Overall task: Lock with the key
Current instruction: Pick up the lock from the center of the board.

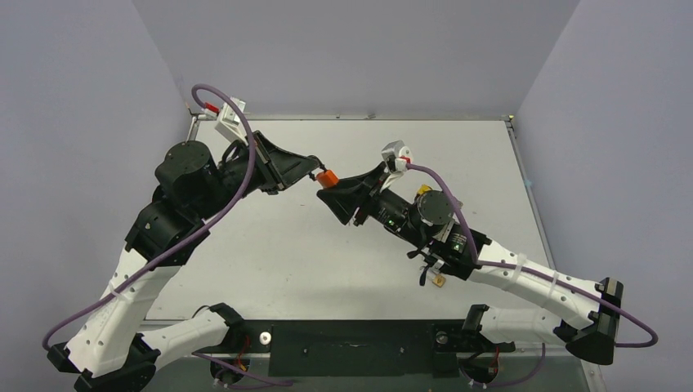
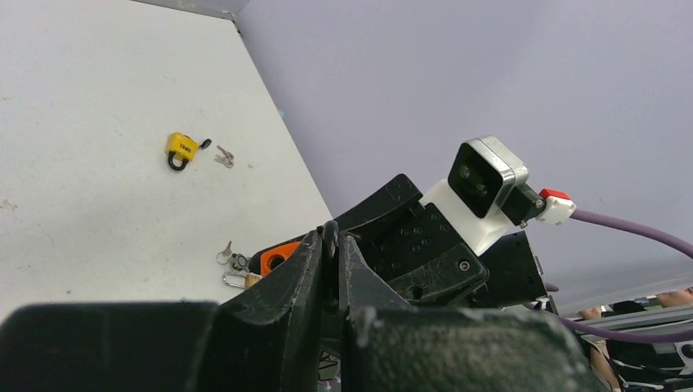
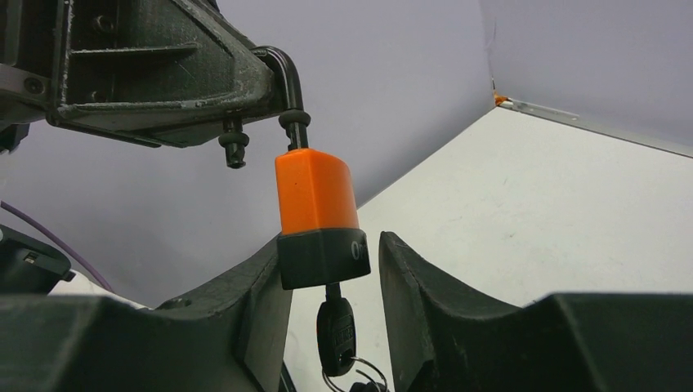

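An orange padlock (image 3: 315, 192) with a black base hangs in the air by its black shackle (image 3: 288, 82). My left gripper (image 1: 313, 172) is shut on that shackle, and in the left wrist view (image 2: 331, 234) its jaws are pressed together on it. A black-headed key (image 3: 336, 327) with a ring sticks in the bottom of the lock. My right gripper (image 3: 331, 242) is open, one finger on each side of the lock's black base. The left finger is against the base and the right one stands apart. The lock also shows in the top view (image 1: 328, 179).
A yellow padlock (image 2: 181, 149) with small keys (image 2: 224, 156) lies on the white table (image 1: 270, 261) at the right, under the right arm. A brass padlock (image 2: 241, 280) with a key ring lies nearer the front (image 1: 439, 280). Grey walls stand on three sides.
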